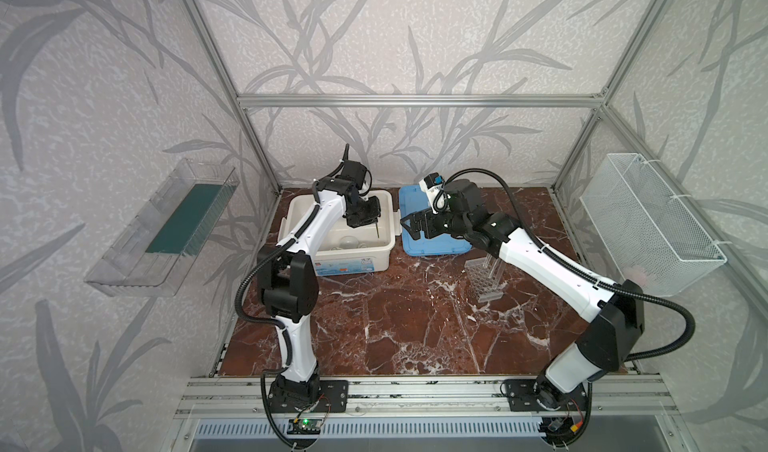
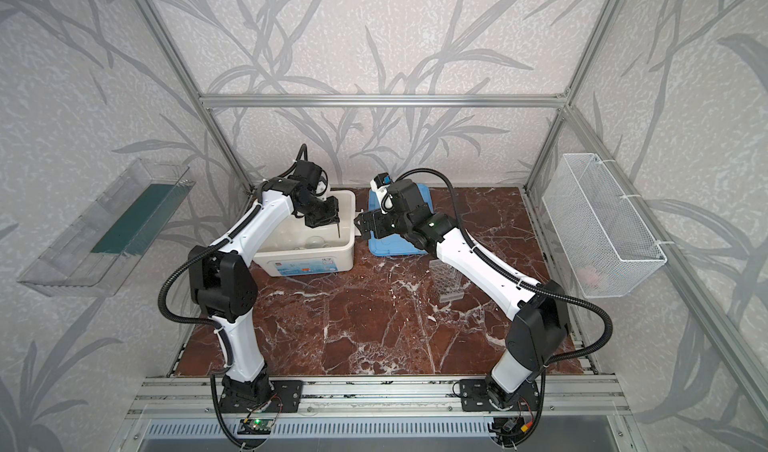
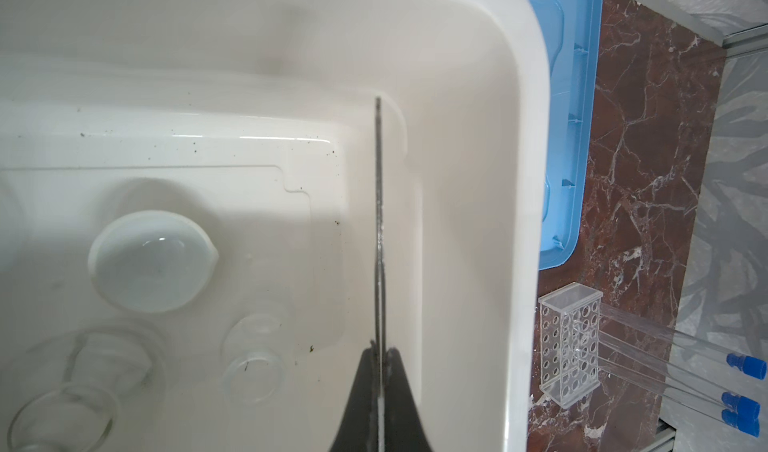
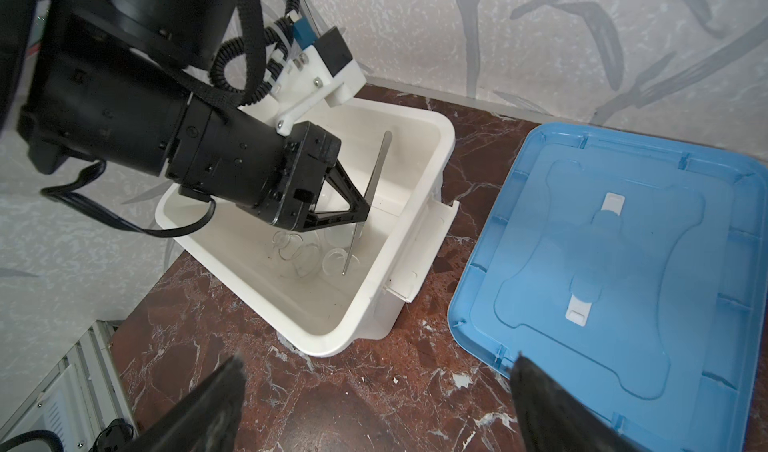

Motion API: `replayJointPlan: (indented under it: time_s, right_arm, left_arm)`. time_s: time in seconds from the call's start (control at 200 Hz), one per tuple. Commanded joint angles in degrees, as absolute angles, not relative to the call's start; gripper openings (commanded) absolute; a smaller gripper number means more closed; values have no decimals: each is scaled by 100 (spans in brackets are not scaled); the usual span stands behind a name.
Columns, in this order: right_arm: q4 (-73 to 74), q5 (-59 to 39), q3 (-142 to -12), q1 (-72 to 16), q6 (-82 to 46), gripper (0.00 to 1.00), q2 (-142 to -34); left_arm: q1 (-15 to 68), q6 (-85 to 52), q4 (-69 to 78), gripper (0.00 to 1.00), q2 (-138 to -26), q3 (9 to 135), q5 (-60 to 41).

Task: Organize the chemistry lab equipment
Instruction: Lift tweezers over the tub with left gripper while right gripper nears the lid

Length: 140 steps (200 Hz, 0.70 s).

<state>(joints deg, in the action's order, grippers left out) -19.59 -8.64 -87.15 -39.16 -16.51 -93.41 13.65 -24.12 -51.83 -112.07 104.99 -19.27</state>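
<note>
The left tool (image 4: 361,212), clenched on a thin flat metal spatula (image 4: 376,175), dips into the open white plastic box (image 1: 382,258), where the round white dish (image 3: 149,262), small clear beakers (image 3: 253,366) and flask (image 3: 95,371) already lie. The right tool (image 4: 376,360) hovers released over the marble bench (image 4: 332,391) beside the flat blue plastic lid (image 4: 602,262), which I judge remains to be fitted. The left wrist view shows the three blue-capped clear test tubes (image 3: 665,371) seated in the clear holed rack (image 3: 569,346).

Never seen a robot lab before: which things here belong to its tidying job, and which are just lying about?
Job: spatula in the left gripper, dish, glassware, rack, tubes, box, lid.
Lying about: wire basket, wall tray.
</note>
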Motion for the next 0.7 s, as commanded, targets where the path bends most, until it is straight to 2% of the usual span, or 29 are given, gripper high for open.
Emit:
replayJointPlan:
  time_s: [0.0,0.295,0.695]
  right_arm:
    - [-1934,-923,-8797,-3929,-1697,97,-9369]
    - [-1866,-817,-8625,-3929,-1663,97,-9356]
    - [-1871,-768,-8489,-3879,-1556,97,-9325]
  left_arm:
    - [1371,-2163,-5198,0,-11279,10599,-2010]
    - [1362,-2131,-4468,0,-11600,9765,-2239]
    - [1371,-2140,-4104,0,-12006,9462,-2368]
